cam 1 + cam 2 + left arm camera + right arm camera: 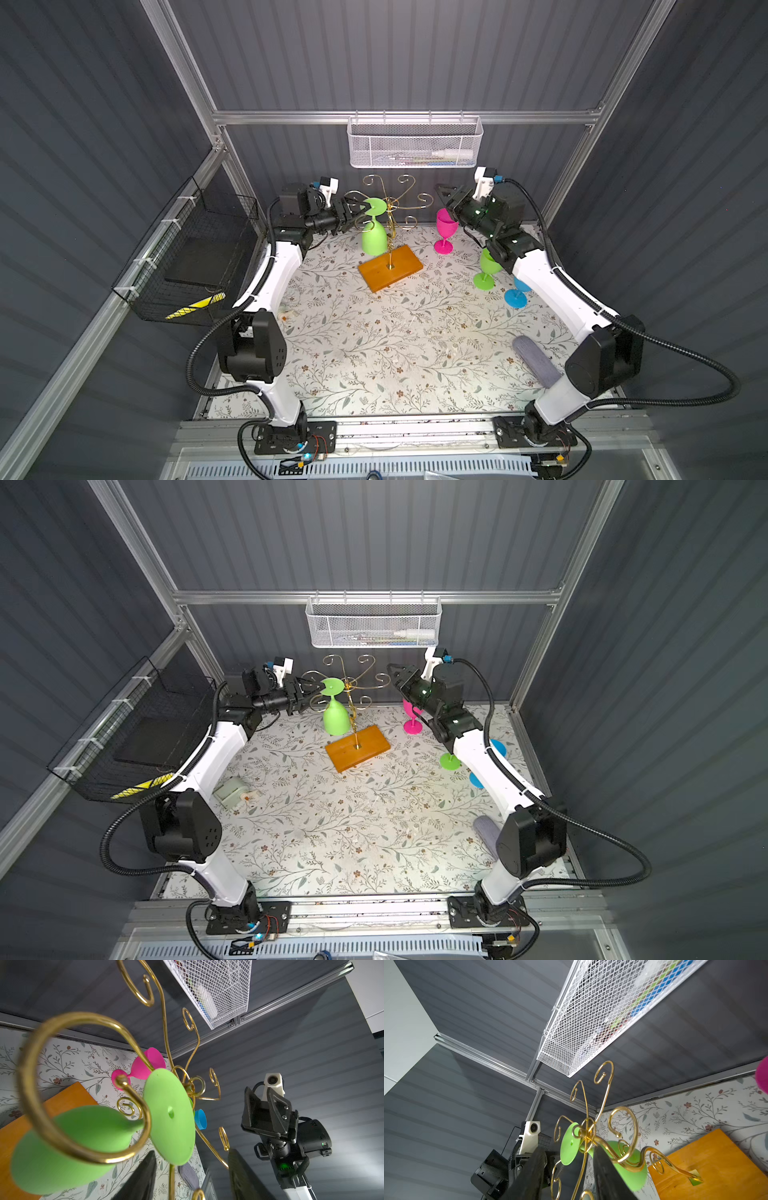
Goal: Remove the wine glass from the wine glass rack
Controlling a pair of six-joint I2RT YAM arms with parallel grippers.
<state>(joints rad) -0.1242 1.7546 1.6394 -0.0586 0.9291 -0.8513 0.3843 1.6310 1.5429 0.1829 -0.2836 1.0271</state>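
Both open: left tool (359, 210), right tool (441, 196); rack (376, 274) scroll encircles hanging wine glass (372, 240) stem.

Floral tabletop (374, 353), wine glass rack (382, 275), pink glass (446, 229), green glass (487, 264), blue glass (515, 298)

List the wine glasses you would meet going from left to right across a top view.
hanging green wine glass → pink wine glass → standing green wine glass → blue wine glass. The wine glass rack is left out: it overlaps the hanging glass.
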